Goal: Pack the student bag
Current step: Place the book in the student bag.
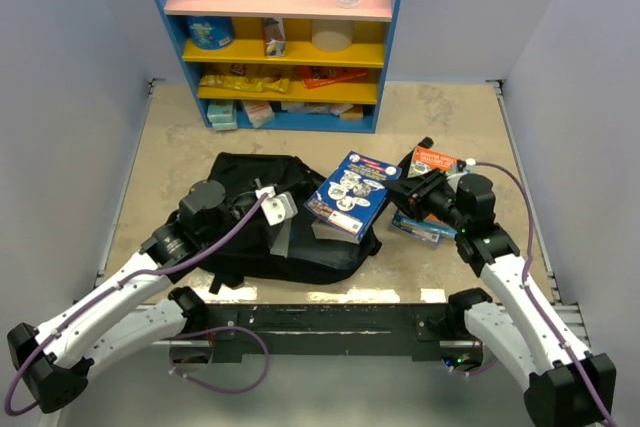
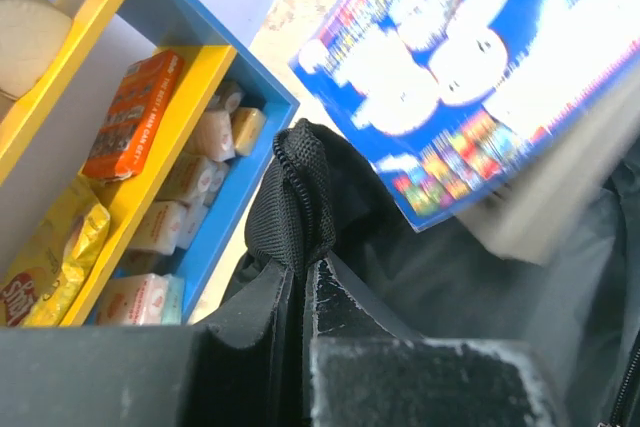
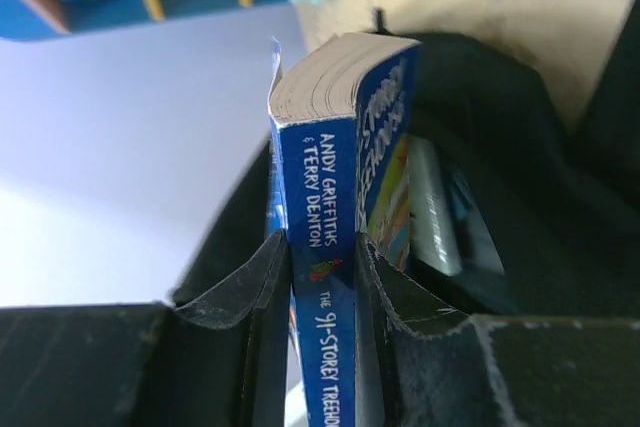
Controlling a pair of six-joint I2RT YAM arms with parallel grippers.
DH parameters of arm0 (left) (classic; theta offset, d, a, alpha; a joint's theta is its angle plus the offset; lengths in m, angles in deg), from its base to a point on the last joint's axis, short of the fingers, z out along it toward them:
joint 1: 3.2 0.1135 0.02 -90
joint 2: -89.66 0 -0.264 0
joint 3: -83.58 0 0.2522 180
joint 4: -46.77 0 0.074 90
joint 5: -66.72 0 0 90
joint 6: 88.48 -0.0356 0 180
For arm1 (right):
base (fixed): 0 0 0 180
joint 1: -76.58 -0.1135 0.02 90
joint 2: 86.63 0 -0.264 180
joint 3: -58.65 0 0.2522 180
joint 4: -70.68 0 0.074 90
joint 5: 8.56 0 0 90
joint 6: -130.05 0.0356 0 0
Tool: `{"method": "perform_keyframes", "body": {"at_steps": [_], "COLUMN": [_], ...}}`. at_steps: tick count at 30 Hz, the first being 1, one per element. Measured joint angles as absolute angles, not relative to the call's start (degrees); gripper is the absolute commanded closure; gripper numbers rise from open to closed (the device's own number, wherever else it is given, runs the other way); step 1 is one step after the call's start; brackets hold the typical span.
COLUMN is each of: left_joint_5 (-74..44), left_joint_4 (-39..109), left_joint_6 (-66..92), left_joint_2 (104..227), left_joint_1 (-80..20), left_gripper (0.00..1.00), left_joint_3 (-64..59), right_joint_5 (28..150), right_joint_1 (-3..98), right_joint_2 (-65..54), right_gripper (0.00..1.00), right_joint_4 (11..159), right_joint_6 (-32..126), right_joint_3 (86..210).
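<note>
The student bag (image 1: 250, 237), a black fabric backpack, lies flat at the table's middle left. My left gripper (image 1: 274, 205) is shut on a fold of its black mesh edge (image 2: 300, 187) and holds that edge up; in the left wrist view the gripper (image 2: 300, 272) has the fabric pinched between its jaws. My right gripper (image 1: 400, 193) is shut on the spine of a thick blue paperback (image 1: 347, 194), which hangs tilted over the bag's right side. The right wrist view has the gripper (image 3: 322, 245) clamping the book (image 3: 345, 77), with the bag (image 3: 520, 147) beyond it.
An orange book (image 1: 434, 160) and another blue book (image 1: 420, 230) lie on the table under my right arm. A blue, yellow and pink shelf unit (image 1: 285, 52) with snacks and bottles stands at the back. Grey walls close in both sides.
</note>
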State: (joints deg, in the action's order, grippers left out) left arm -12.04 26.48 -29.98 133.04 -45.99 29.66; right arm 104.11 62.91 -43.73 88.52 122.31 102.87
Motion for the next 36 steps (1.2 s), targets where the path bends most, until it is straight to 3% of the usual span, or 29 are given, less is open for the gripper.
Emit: {"method": "perform_keyframes", "body": {"at_steps": [13, 18, 29, 36], "left_joint_5": [-15.21, -14.86, -14.33, -14.97], "left_joint_4": [26.40, 25.72, 24.25, 24.32], "left_joint_6": [-29.53, -29.31, -29.09, -29.66], "left_joint_2": [133.43, 133.67, 135.09, 135.11], "left_joint_1": [-45.99, -45.99, -45.99, -45.97], "left_gripper": [1.00, 1.00, 1.00, 1.00], "left_joint_3": [28.13, 27.58, 25.35, 25.33], "right_joint_5": [95.90, 95.35, 87.94, 88.90], "right_joint_1": [60.03, 59.04, 40.83, 38.54], "right_joint_2": [-44.65, -42.42, -25.35, -21.31], "right_gripper": [1.00, 1.00, 1.00, 1.00], "right_joint_4": [106.34, 105.79, 100.13, 100.78], "right_joint_6": [110.74, 110.15, 106.81, 103.71], "right_joint_3": [110.02, 109.71, 119.33, 122.52]}}
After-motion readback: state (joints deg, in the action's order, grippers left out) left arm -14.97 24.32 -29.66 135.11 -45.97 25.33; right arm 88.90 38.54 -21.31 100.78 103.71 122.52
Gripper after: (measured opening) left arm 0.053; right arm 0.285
